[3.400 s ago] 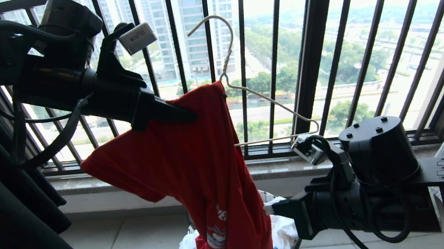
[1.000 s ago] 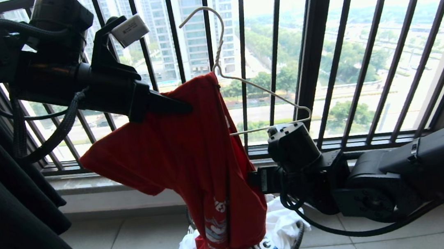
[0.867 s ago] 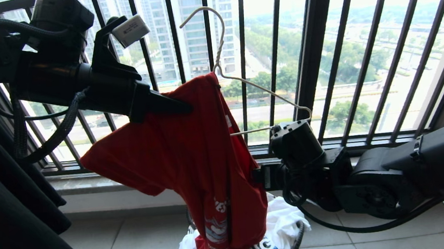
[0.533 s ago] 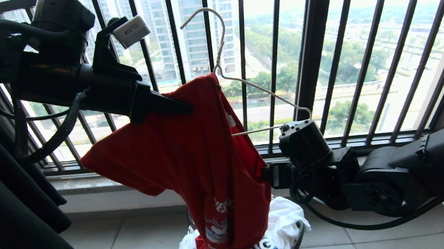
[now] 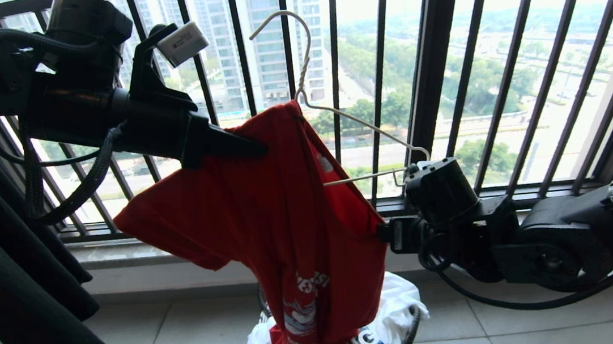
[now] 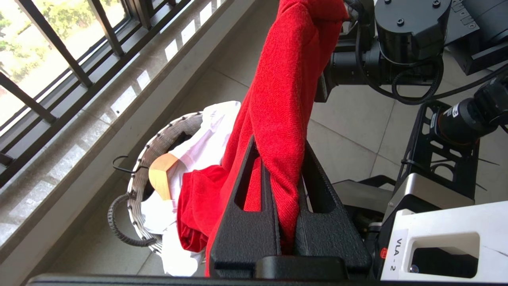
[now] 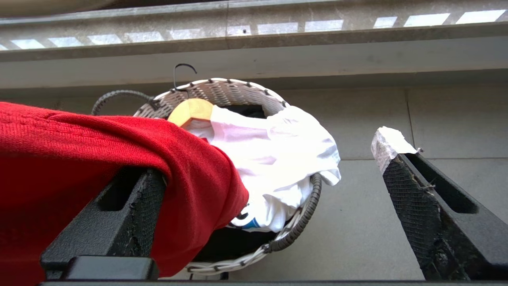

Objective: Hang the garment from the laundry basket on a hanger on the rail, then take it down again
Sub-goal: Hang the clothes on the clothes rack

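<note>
Garment [image 5: 265, 216]: a red short-sleeved T-shirt, white lettering and a blue-white graphic seen low on the cloth; it is draped from 1 shoulder of the hanger and hangs in folds, its lower end reaching into the laundry basket.
Hanger [image 5: 362, 132]: thin white wire, long hook uppermost, held in the air in front of the barred window railing [image 5: 432, 67]; 1 arm is covered by the red cloth, the other is bare and slopes down toward the right wrist.
Laundry basket [image 7: 238, 93]: small and round, white woven rim with dark loop handles, set on the tiled floor directly below the garment; white cloth, a dark item and a wooden hanger end are seen inside.
Left gripper [image 6: 279, 159]: fingers pressed together on a fold of the garment near the hanger's covered shoulder, the cloth pinched between them.
Right gripper [image 7: 274, 167]: fingers spread wide apart; 1 finger [image 7: 131, 206] is draped by the garment's edge, the other [image 7: 428, 206] is bare with a white tip, nothing clamped between them.
Black garment [image 5: 4, 272]: hung at the far left of the head view, apart from the red T-shirt.
</note>
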Motion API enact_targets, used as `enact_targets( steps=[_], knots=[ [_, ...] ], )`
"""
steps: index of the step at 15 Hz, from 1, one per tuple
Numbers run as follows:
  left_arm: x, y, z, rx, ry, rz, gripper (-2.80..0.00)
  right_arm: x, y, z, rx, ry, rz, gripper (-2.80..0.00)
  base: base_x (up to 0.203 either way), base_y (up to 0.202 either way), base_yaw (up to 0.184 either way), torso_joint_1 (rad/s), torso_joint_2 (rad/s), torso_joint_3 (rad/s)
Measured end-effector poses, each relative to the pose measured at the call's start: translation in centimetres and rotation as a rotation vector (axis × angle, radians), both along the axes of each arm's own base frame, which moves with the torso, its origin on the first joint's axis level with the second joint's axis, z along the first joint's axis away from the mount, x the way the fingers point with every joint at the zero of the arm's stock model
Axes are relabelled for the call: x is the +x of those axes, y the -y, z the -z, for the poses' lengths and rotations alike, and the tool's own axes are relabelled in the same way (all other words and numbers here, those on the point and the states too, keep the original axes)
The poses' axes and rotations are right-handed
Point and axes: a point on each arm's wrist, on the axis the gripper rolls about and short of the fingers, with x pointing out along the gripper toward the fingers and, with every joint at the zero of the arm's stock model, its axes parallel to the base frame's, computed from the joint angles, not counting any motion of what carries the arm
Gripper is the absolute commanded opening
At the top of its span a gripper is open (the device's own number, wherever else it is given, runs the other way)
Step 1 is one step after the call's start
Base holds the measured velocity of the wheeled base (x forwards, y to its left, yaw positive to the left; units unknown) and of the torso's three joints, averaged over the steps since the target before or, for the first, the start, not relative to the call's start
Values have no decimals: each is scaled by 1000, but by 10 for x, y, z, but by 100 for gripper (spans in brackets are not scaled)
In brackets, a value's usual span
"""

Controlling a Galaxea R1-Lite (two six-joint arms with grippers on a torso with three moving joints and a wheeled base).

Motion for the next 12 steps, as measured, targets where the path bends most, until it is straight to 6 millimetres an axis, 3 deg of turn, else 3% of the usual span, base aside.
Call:
enact_targets(
  steps=[1,2,9,12],
  knots=[
    [0,0,0,0,0,0,-280,0,2,0,-1,-1,4,0,0,0,0,0,0,0],
    [0,0,0,0,1,0,-280,0,2,0,-2,-1,4,-280,0,0,0,0,0,0],
    [0,-1,-1,-6,-6,-6,-280,0,3,-2,10,6,7,-280,0,0,0,0,0,0],
    [-4,-1,-3,-11,-13,-9,-280,5,13,-1,40,1,-4,-280,0,0,0,0,0,0]
  ],
)
